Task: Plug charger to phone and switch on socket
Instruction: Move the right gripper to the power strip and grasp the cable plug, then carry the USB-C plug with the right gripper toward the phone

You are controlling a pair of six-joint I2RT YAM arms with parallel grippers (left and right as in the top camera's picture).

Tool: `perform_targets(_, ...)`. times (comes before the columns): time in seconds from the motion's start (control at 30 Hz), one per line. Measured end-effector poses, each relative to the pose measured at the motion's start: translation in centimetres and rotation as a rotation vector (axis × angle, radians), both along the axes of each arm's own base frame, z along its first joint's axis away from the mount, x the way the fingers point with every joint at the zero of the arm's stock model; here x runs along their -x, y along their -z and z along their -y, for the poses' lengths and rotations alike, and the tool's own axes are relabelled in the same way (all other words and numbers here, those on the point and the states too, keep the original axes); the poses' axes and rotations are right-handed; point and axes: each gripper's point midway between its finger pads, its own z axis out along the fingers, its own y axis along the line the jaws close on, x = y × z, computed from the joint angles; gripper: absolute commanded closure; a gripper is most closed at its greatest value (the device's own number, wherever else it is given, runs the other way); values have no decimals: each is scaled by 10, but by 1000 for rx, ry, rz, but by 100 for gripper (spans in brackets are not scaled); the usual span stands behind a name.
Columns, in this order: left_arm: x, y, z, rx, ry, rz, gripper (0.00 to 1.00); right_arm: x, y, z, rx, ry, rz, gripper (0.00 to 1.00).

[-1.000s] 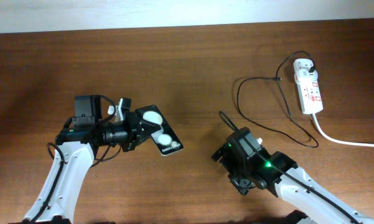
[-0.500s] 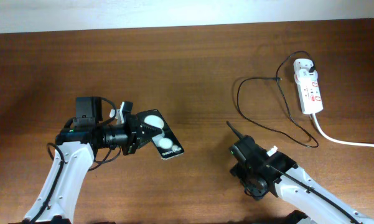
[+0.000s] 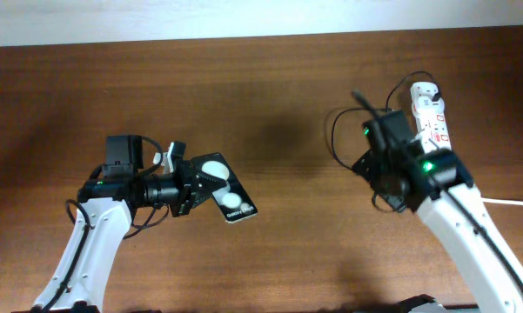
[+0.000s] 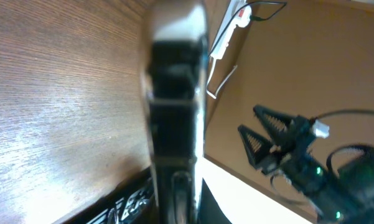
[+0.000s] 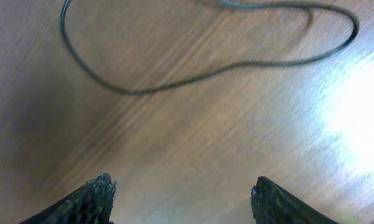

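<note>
My left gripper (image 3: 196,181) is shut on the long side of the black phone (image 3: 226,191) and holds it tilted, white round patches up. In the left wrist view the phone (image 4: 174,93) shows edge-on and blurred, between the fingers (image 4: 177,196). The white socket (image 3: 432,122) lies at the far right, with the charger's black plug (image 3: 438,89) at its far end. The thin charger cable (image 3: 334,139) loops on the table left of it and crosses the right wrist view (image 5: 174,81). My right gripper (image 3: 365,109) (image 5: 180,193) is open and empty above that loop.
The socket's thick white cord (image 3: 470,193) runs off to the right edge. The left wrist view also shows the right gripper (image 4: 267,134) with its jaws apart and the socket (image 4: 227,31) far off. The wooden table's far edge (image 3: 261,33) meets a white wall.
My right arm has swung from the table's front middle up and right to the cable loop beside the socket. The left gripper with the phone has hardly moved.
</note>
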Motion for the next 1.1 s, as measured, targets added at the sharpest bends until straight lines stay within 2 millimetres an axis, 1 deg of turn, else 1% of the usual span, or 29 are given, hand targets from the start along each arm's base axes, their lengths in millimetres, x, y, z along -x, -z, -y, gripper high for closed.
perform_targets(0.03, 0, 0, 0, 0, 0, 0, 100, -5, 2, 6, 11, 6, -26, 23)
perform_targets(0.07, 0, 0, 0, 1, 0, -2, 100, -16, 2, 12, 25, 14, -79, 21)
perform_targets(0.13, 0, 0, 0, 2, 1, -3, 100, -57, 0, 12, 45, -6, -116, 21)
perform_targets(0.17, 0, 0, 0, 2, 1, -3, 100, -82, -2, 8, 43, -18, -90, 21)
perform_targets(0.2, 0, 0, 0, 4, 2, -3, 100, -110, -1, 3, 44, -28, -68, 21)
perform_targets(0.23, 0, 0, 0, 2, 1, -3, 100, -127, 4, 0, 43, -34, -52, 22)
perform_targets(0.27, 0, 0, 0, 1, 1, -3, 100, -162, 13, -6, 33, -36, 21, 22)
perform_targets(0.3, 0, 0, 0, 4, 2, -4, 100, -174, 30, -8, 36, -40, 13, 22)
perform_targets(0.33, 0, 1, 0, 3, 1, -5, 100, -185, 39, -8, 34, -40, 29, 22)
perform_targets(0.37, 0, 0, 0, 2, 1, -2, 100, -204, 53, -6, 31, -31, 62, 22)
perform_targets(0.4, 0, 0, 0, 4, 2, -5, 100, -211, 73, 2, 34, -13, 45, 22)
perform_targets(0.47, 0, 0, 0, 3, 1, -5, 100, -227, 97, 16, 33, 19, 55, 23)
perform_targets(0.5, 0, 0, 0, 3, 1, -5, 100, -229, 106, 21, 34, 29, 50, 29)
perform_targets(0.53, 0, 0, 0, 3, 1, -5, 100, -231, 117, 27, 36, 40, 37, 32)
perform_targets(0.57, 0, 0, 0, 3, 1, -5, 100, -231, 138, 33, 39, 50, 8, 36)
perform_targets(0.6, 0, 0, 0, 3, 1, -5, 100, -232, 145, 34, 40, 53, 0, 40)
perform_targets(0.63, 0, 0, 0, 3, 1, -5, 100, -231, 156, 34, 41, 53, -17, 46)
perform_targets(0.73, 0, 0, 0, 3, 1, -5, 100, -234, 159, 31, 29, 39, -10, 75)
perform_targets(0.77, 0, 0, 0, 3, 1, -5, 100, -237, 159, 28, 15, 27, 0, 78)
perform_targets(0.83, 0, 1, 0, 2, 1, -5, 100, -241, 159, 19, -16, -53, 3, 78)
perform_targets(0.9, 0, 1, 0, -1, 0, -5, 100, -239, 160, 1, -28, -212, -15, 83)
perform_targets(0.93, 0, 1, 0, -1, 0, -5, 100, -233, 161, -15, -25, -294, -40, 84)
perform_targets(1.0, 0, 1, 0, -1, 0, -4, 100, -197, 164, -67, -8, -478, -167, 83)
perform_targets(1.03, 0, 1, 0, -1, 0, -4, 100, -178, 165, -95, -1, -559, -214, 69)
perform_targets(1.07, 0, 1, 0, -1, 0, -4, 100, -141, 166, -132, 12, -668, -314, 39)
perform_targets(1.1, 0, 1, 0, -1, 0, -4, 100, -125, 166, -143, 26, -708, -358, 27)
